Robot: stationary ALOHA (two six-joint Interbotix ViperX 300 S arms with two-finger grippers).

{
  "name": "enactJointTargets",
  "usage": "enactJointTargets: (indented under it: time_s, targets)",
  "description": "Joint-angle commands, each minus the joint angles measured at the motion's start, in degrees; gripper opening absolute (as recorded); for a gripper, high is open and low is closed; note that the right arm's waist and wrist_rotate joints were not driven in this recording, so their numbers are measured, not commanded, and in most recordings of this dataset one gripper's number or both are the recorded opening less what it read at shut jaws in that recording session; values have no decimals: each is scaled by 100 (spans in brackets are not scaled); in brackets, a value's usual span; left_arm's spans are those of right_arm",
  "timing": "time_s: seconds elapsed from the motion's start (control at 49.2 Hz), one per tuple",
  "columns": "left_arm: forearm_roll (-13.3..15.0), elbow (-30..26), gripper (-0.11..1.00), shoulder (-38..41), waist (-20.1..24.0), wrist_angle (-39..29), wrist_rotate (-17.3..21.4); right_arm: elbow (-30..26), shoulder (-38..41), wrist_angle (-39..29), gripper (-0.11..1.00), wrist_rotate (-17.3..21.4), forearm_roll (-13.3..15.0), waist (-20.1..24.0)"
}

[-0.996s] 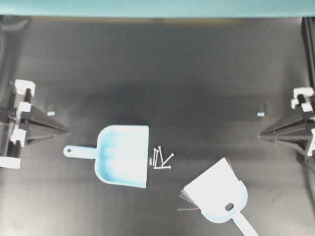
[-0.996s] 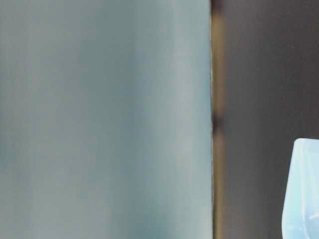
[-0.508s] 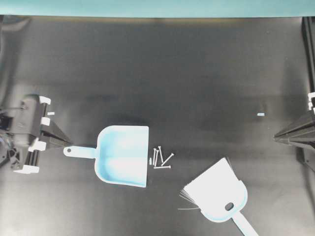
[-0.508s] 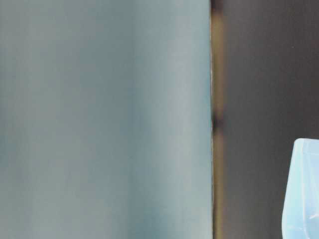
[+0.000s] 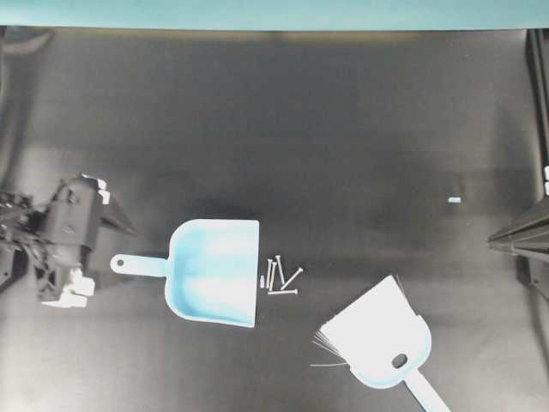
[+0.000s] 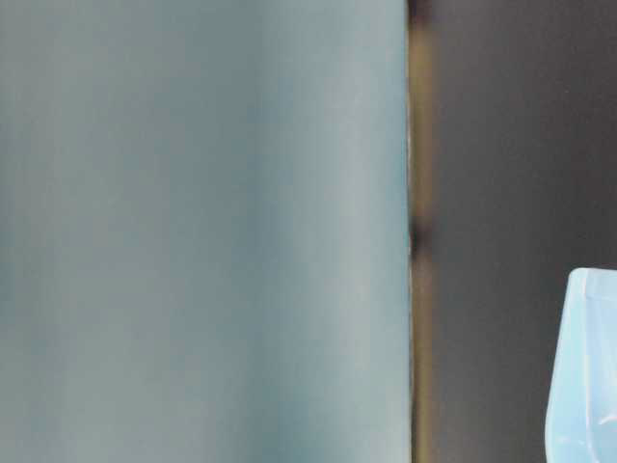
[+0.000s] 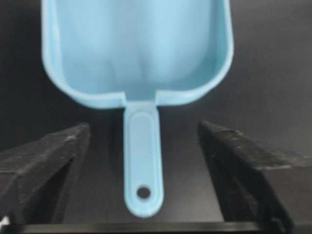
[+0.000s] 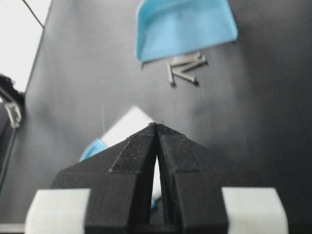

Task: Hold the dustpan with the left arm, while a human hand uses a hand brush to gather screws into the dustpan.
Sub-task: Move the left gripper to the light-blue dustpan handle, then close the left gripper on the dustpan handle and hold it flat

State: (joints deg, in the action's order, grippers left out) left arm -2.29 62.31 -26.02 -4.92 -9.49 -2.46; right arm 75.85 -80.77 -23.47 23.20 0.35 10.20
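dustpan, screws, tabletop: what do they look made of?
Dustpan: likely moulded plastic, light blue, smooth and slightly glossy; soft highlights and rounded rim in the left wrist view.
Screws: probably metal; thin, silvery, bright against the dark surface. Too small to see the finish.
Tabletop: matte black, maybe a mat or coated board; only faint sheen shows, so I can't tell which.

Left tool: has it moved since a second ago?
Yes. In the overhead view the left tool has come in from the left edge toward the dustpan, which has stayed put, and now sits just short of its handle, jaws open.
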Motion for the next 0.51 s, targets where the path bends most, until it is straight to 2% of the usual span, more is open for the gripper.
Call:
enactJointTargets:
  time_s: [0.0, 0.102, 0.325, 0.488]
  targets:
    - [-18, -70, 89, 352, 53, 448, 44, -26, -114, -334, 0, 0, 0, 0]
    - [-18, -44, 88, 694, 176, 554, 62, -26, -255, -589, 0, -9, 0, 0]
    - [-18, -18, 88, 1266, 272, 659, 62, -18, -413, -598, 0, 0, 9, 0]
    - [-18, 44, 88, 1626, 272, 1134, 26, -18, -422, -606, 0, 0, 9, 0]
